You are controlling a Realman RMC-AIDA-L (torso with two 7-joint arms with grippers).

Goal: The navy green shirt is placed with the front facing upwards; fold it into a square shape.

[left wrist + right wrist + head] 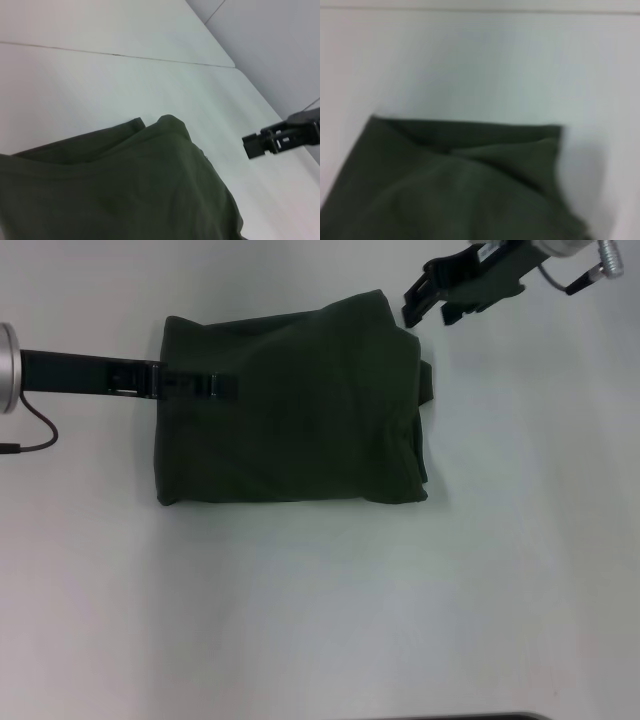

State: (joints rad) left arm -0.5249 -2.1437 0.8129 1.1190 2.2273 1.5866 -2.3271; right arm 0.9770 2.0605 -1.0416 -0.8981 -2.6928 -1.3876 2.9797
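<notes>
If the left gripper, held above the folded shirt, fingers unreadable, drags back, layers could shift.

You have the navy green shirt folded on the table, toward its far edge. Your left gripper lies over the shirt's left edge; your right gripper hovers just off its far right corner.
</notes>
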